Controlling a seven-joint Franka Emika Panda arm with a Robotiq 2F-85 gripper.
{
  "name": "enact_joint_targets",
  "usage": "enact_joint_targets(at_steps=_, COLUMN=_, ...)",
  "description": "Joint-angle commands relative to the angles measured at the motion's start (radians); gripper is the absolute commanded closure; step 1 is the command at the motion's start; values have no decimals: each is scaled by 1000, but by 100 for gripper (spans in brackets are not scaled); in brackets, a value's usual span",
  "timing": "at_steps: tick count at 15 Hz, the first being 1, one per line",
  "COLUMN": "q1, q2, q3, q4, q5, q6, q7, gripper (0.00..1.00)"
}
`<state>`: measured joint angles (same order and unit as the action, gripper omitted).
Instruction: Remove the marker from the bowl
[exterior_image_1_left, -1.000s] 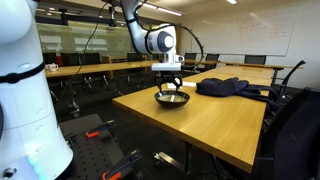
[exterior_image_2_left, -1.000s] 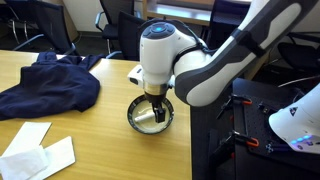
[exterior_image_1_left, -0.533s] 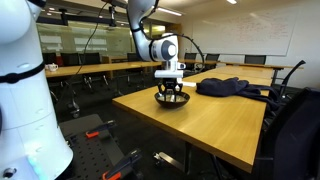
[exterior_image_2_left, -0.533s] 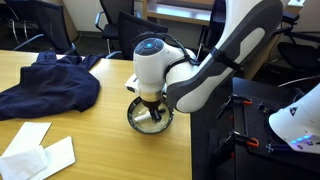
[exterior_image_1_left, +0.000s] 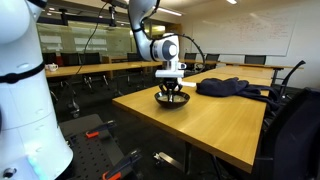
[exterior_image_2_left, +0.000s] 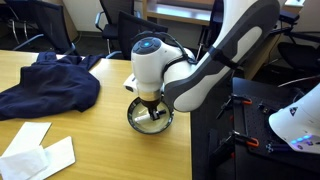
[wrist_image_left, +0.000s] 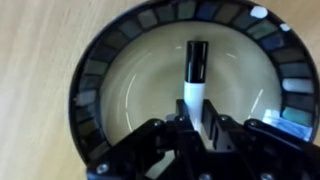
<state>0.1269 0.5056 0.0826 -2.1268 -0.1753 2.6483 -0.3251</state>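
A shallow glazed ceramic bowl (wrist_image_left: 90, 95) fills the wrist view, and inside it lies the marker (wrist_image_left: 194, 75), white-bodied with a dark cap pointing away from me. My gripper (wrist_image_left: 192, 130) reaches down into the bowl with its dark fingers shut on the marker's white end. In both exterior views the gripper (exterior_image_1_left: 172, 93) (exterior_image_2_left: 150, 108) is lowered into the bowl (exterior_image_1_left: 171, 101) (exterior_image_2_left: 134, 119) near the edge of the wooden table (exterior_image_1_left: 200, 125); the marker itself is partly visible there.
A dark cloth heap (exterior_image_1_left: 232, 87) (exterior_image_2_left: 45, 85) lies on the table beside the bowl. White paper sheets (exterior_image_2_left: 35, 152) lie near a table corner. Office chairs and other tables stand around. The table edge runs close to the bowl.
The arm has come down into the bowl and the fingers have closed from wide open onto the marker's white end.
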Motion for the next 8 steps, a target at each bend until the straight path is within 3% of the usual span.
enact_joint_targets(at_steps=1, q1=-35, q2=-65, q3=34, q4=-23, q5=18, q6=-55, q7=10, gripper=95)
enact_joint_targets(at_steps=4, q1=-54, q2=-144, q3=24, q4=-67, q5=32, q6=-27, q7=35, gripper=95)
enact_joint_targets(at_steps=8, q1=-81, q2=-210, q3=-55, q4=-96, q5=2, q6=-7, q7=132, gripper=95)
